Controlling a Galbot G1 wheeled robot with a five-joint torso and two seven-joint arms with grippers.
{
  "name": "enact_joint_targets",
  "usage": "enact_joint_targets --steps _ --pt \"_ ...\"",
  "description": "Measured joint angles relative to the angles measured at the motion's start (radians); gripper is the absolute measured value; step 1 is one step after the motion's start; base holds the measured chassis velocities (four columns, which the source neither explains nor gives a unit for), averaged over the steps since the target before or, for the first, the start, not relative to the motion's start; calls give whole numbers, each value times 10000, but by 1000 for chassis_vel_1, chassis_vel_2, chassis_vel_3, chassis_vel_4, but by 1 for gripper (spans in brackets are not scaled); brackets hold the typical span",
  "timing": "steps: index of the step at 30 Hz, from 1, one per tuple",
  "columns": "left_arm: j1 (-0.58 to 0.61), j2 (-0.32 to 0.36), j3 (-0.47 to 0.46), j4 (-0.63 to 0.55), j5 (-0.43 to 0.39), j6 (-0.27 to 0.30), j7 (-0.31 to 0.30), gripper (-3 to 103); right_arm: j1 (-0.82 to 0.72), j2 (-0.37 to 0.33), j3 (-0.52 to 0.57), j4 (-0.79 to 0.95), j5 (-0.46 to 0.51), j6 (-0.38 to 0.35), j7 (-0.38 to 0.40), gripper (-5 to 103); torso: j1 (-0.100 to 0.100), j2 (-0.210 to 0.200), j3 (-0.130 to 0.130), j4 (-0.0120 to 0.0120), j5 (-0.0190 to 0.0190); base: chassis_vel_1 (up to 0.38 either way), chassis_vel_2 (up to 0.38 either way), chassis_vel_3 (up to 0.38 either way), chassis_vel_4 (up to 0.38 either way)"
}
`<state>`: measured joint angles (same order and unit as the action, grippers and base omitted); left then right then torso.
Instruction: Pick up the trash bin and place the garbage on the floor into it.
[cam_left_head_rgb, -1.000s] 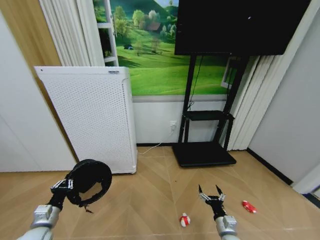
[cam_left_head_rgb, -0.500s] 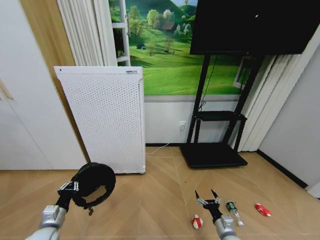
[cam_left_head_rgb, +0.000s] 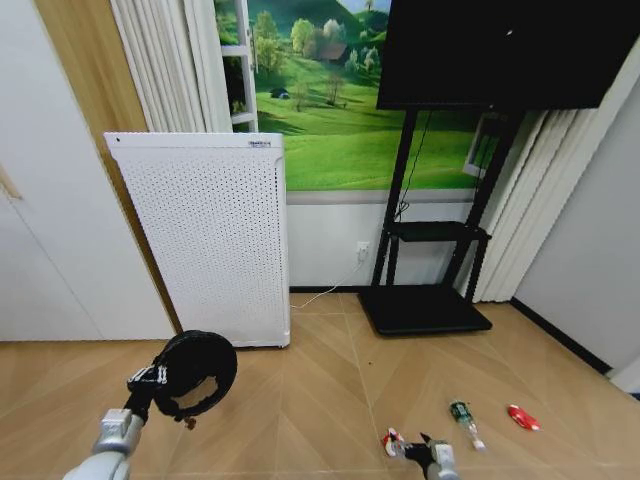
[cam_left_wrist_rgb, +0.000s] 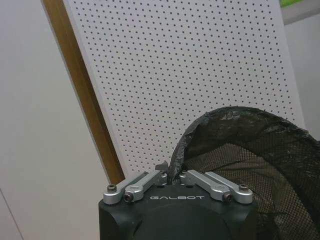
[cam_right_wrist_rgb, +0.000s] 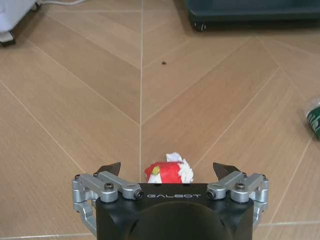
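The black mesh trash bin (cam_left_head_rgb: 197, 370) hangs tilted above the floor at the left, its rim pinched by my left gripper (cam_left_head_rgb: 152, 383). In the left wrist view the left gripper (cam_left_wrist_rgb: 172, 176) is shut on the trash bin (cam_left_wrist_rgb: 250, 155) at its rim. Three bits of garbage lie on the wood floor: a red-and-white wad (cam_left_head_rgb: 391, 440), a small green bottle (cam_left_head_rgb: 462, 417) and a flat red wrapper (cam_left_head_rgb: 522, 417). My right gripper (cam_left_head_rgb: 417, 447) is low beside the wad. In the right wrist view the right gripper (cam_right_wrist_rgb: 167, 169) stands open with the wad (cam_right_wrist_rgb: 169, 173) between its fingers.
A tall white perforated appliance (cam_left_head_rgb: 205, 235) stands against the wall behind the bin. A black TV stand (cam_left_head_rgb: 420, 308) sits farther back on the right, with a white cable (cam_left_head_rgb: 325, 290) on the floor near it. The bottle (cam_right_wrist_rgb: 314, 120) lies to the right of the wad.
My right gripper has dropped toward the floor and now straddles the wad. The left gripper still holds the bin. The head camera has shifted.
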<state>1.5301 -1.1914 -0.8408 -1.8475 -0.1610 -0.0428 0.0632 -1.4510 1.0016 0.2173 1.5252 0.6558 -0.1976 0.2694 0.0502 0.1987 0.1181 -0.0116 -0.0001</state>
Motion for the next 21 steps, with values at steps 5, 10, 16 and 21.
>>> enact_joint_targets --steps 5,10,16,21 --pt "-151 -18 334 378 248 -121 -9 4 769 1162 -164 -1280 -283 59 275 100 0 -1 0 1 0 0 0 0 0" --pt "-192 -92 456 493 403 -183 -9 4 1110 1822 -3 -1818 -144 65 517 100 0 -2 0 -1 0 0 0 0 0" --pt "-258 -125 580 523 510 -202 -17 4 1557 2378 192 -2568 -256 98 694 100 0 -2 0 -2 1 0 0 0 0" --pt "-280 -69 683 580 512 -227 -23 4 1721 2528 490 -3018 -365 138 720 100 0 -1 0 -2 0 0 0 0 0"
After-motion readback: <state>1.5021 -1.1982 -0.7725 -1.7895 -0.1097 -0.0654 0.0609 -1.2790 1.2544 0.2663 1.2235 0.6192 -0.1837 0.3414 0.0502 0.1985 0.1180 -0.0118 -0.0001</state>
